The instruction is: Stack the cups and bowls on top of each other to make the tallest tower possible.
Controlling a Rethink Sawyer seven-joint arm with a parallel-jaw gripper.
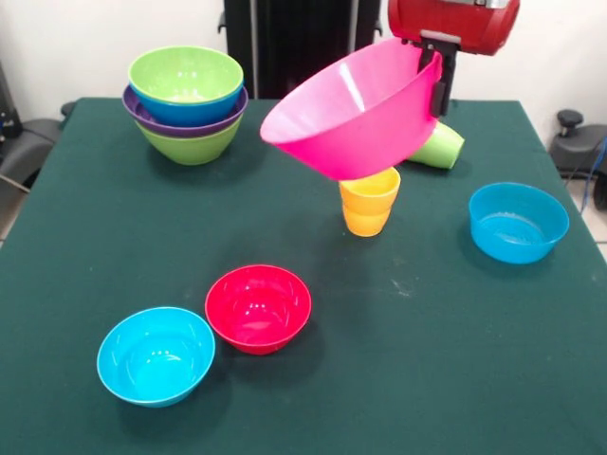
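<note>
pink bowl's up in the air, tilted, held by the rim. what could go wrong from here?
1. The gripper holds the pink bowl only at its rim, and the bowl hangs steeply tilted; it may slip or swing on the way.
2. The yellow-orange cup stands right under the bowl's bottom; a low pass may knock it over.
3. The tower is already four bowls high; setting the wide, tilted bowl down off-centre may shift or tip it.

A dark green cloth-covered table (pixel 285 398) fills most of the view. Behind it, at twelve o'clock, stands a black ribbed upright panel (pixel 299 43) before a pale wall (pixel 85 43). At three o'clock a black chair base (pixel 574 142) shows.
</note>
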